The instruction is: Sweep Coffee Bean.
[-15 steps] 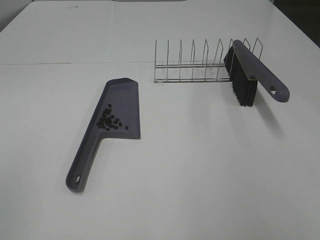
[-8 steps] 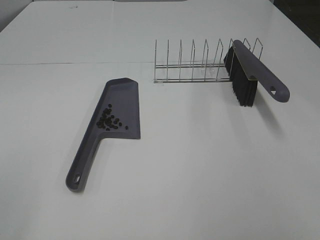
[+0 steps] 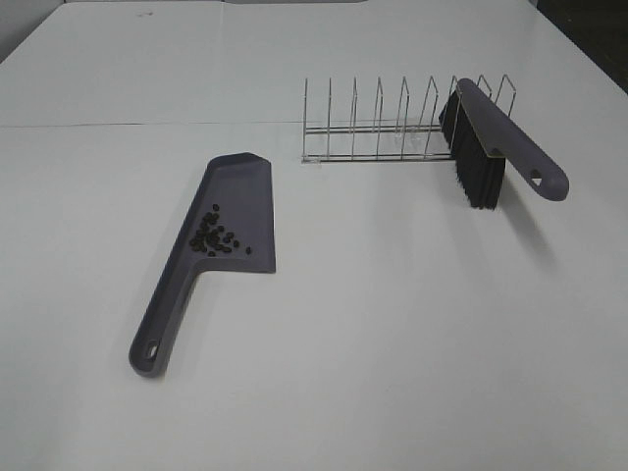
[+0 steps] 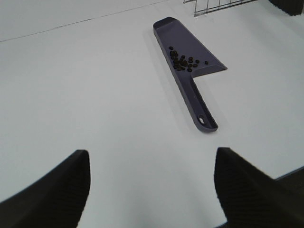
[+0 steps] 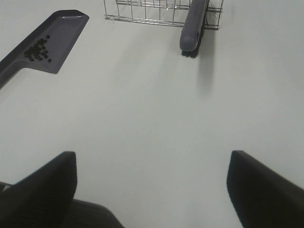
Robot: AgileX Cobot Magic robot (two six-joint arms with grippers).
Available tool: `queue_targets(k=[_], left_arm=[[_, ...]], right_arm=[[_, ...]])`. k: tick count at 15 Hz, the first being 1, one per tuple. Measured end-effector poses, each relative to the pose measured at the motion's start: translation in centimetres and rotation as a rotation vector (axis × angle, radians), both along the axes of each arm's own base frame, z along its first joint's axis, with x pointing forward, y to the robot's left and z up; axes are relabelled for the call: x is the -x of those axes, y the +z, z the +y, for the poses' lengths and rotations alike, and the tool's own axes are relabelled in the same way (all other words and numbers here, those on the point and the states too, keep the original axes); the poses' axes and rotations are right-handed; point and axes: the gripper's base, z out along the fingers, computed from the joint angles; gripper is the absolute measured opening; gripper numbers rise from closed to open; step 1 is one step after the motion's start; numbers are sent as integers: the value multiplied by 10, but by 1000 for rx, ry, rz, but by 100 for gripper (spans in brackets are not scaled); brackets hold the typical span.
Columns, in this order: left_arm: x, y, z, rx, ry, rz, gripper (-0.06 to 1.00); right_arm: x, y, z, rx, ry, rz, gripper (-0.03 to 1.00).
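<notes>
The coffee beans [image 3: 213, 236] lie in a loose dark cluster inside the grey-purple dustpan [image 3: 247, 191], which rests flat on the white table with its handle [image 3: 162, 324] toward the front. They also show in the left wrist view [image 4: 183, 61] and the right wrist view [image 5: 38, 50]. The brush [image 3: 510, 147] with black bristles [image 3: 478, 177] leans in the wire rack [image 3: 383, 128]. My left gripper [image 4: 152, 190] and right gripper [image 5: 152, 190] are both open, empty, and held back from the dustpan and brush. Neither gripper shows in the exterior view.
The wire rack [image 5: 152, 12] stands behind the dustpan at the back of the table. A seam [image 3: 147, 125] crosses the table surface at the back. The table's edge shows at the far right corner [image 3: 589, 59].
</notes>
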Motion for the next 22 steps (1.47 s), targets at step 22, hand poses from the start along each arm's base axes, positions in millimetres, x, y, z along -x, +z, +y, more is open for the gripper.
queue_targets(k=[22], left_arm=[[0, 0, 0, 3, 1, 1, 67]], right_arm=[[0, 0, 0, -1, -1, -1, 73]])
